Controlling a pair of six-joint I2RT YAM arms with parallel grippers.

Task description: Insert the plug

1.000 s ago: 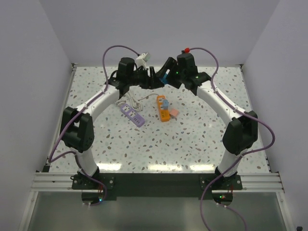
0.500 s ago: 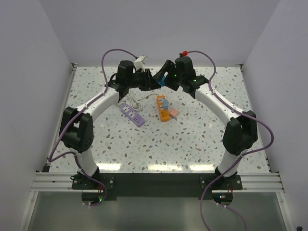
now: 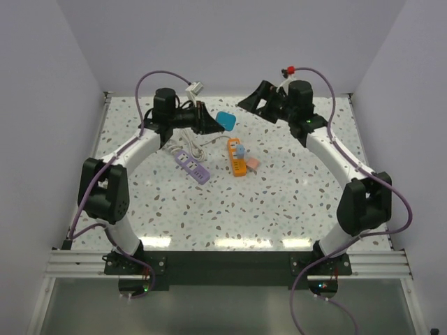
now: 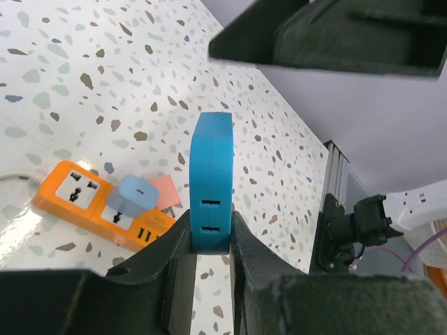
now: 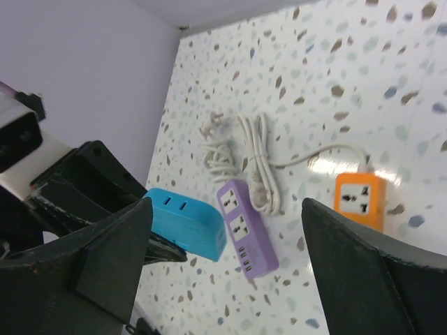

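Note:
The blue plug (image 3: 225,121) hangs in the air above the back of the table, with my left gripper (image 3: 209,123) shut on one end of it. The left wrist view shows the plug (image 4: 211,181) standing upright, clamped between both fingers of the left gripper (image 4: 211,230). My right gripper (image 3: 253,101) stands open and apart from the plug, to its right. Between the right gripper's (image 5: 227,206) wide black fingers I see the plug (image 5: 188,223) from the side, two slots in its end face.
A purple power strip (image 3: 191,165) with a coiled white cable (image 5: 251,157) lies on the speckled table. An orange power strip (image 3: 237,157) lies beside it, a light blue charger (image 4: 136,194) plugged into it and a pink piece (image 4: 164,188) next to it.
The two grippers met over the plug. The left one shut on it, the right one opened and drew back to the right. The left arm carried the plug slightly left.

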